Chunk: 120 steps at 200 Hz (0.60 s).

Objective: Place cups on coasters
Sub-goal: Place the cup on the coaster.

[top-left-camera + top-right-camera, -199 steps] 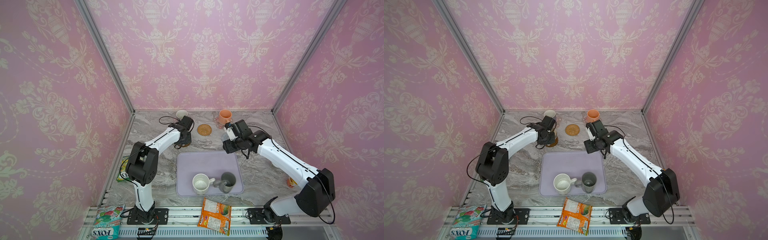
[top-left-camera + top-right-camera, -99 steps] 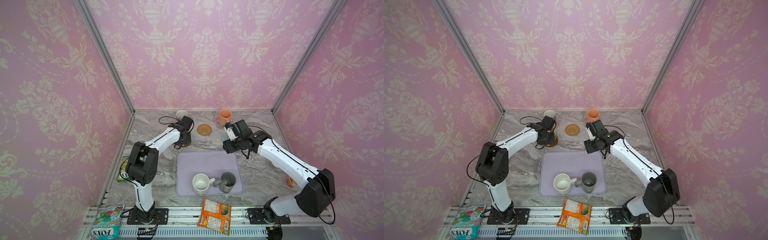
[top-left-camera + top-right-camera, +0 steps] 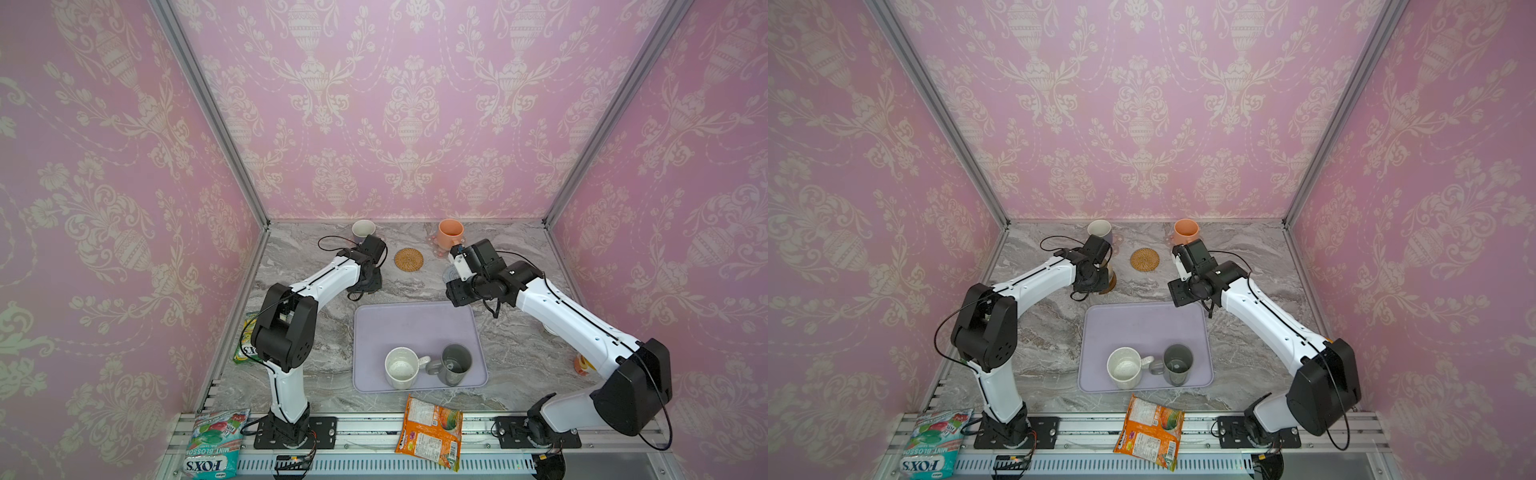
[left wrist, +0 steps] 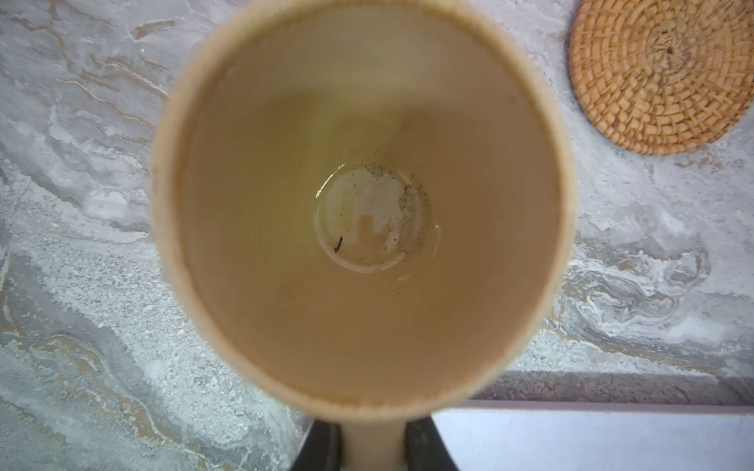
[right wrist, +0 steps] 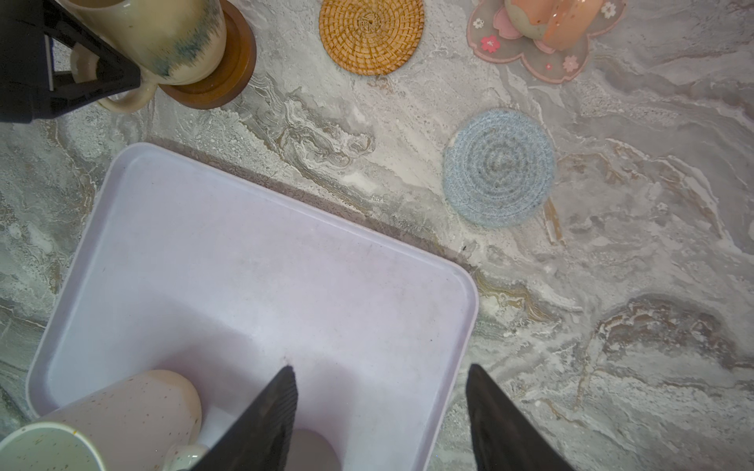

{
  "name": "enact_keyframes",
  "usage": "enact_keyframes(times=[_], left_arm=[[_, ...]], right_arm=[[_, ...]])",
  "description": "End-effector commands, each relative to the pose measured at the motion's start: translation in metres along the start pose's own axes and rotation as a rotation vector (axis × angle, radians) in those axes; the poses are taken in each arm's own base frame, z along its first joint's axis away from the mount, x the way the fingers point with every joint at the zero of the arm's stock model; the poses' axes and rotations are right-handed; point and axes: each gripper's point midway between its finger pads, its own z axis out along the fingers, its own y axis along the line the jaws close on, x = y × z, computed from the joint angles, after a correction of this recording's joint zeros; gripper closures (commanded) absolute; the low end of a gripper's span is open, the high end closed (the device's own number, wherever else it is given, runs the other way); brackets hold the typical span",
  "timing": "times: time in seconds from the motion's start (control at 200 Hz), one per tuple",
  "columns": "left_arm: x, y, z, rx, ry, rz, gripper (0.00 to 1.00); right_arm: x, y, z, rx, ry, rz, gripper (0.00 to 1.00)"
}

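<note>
My left gripper [image 4: 373, 448] is shut on the handle of the beige cup [image 4: 363, 204], which stands upright on the dark brown wooden coaster [image 5: 232, 69]. My right gripper [image 5: 379, 387] hangs open and empty over the far right corner of the lavender tray [image 5: 245, 265]. The speckled white cup [image 3: 401, 368] and the dark grey cup [image 3: 455, 365] stand in the tray's near part. The peach cup [image 5: 559, 20] sits on a pink flower coaster [image 5: 530, 57]. The rattan coaster [image 5: 371, 34] and the grey-blue coaster [image 5: 497, 167] lie bare. The lavender cup [image 3: 363, 230] stands at the back.
An orange snack pack [image 3: 430, 432] lies at the front edge and a FOX'S bag [image 3: 216, 440] at the front left corner. A yellow-green packet [image 3: 247, 340] lies by the left wall. Pink walls close in three sides.
</note>
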Motion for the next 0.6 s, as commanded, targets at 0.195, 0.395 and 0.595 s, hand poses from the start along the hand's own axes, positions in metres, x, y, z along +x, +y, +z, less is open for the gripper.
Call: enact_keyframes(times=[0.195, 0.395, 0.595], left_arm=[[-0.0121, -0.0067, -0.0182, 0.053, -0.068, -0.006, 1.0], [-0.0115, -0.0062, -0.0192, 0.054, -0.07, -0.003, 1.0], [-0.0064, -0.0074, -0.0171, 0.07, -0.057, -0.016, 1.0]], right_arm=[[0.0018, 0.0027, -0.0089, -0.012, -0.017, 0.024, 0.32], [0.0022, 0.0023, -0.0099, -0.01, -0.021, 0.023, 0.32], [0.0026, 0.0028, -0.0106, -0.014, -0.021, 0.024, 0.33]])
